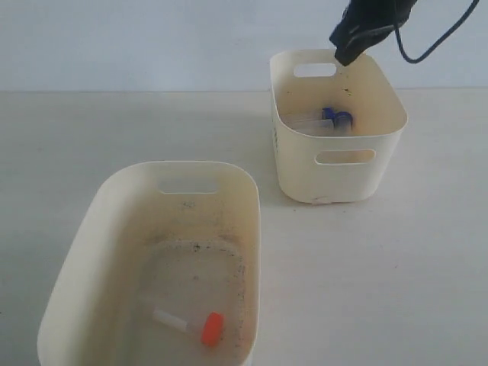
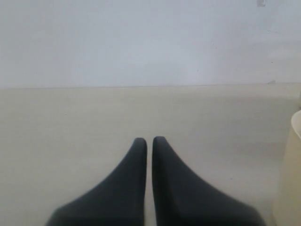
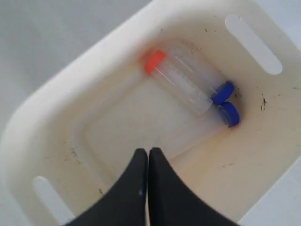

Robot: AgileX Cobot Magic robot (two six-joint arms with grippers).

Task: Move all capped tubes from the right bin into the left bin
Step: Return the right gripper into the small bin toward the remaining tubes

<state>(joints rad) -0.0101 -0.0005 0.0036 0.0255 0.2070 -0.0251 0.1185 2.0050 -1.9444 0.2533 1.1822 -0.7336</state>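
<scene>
The left bin [image 1: 252, 229] stands near, its floor dirt-specked, and holds one tube with an orange cap [image 1: 211, 329]. The right bin [image 1: 385, 149] stands farther back on the right. Blue caps [image 1: 339, 118] show inside it. In the right wrist view this bin [image 3: 56, 94] holds a clear tube with an orange cap [image 3: 154, 61] and two blue caps [image 3: 222, 92] [image 3: 229, 114] close together. My right gripper [image 1: 345, 58] [image 3: 148, 151] hangs shut and empty above the bin's far rim. My left gripper [image 2: 149, 140] is shut and empty over bare table, out of the exterior view.
A pale table [image 1: 396, 274] carries both bins, with a plain wall [image 1: 152, 38] behind. A black cable [image 1: 435, 42] loops off the right arm. A cream bin wall [image 2: 290, 179] shows at the edge of the left wrist view.
</scene>
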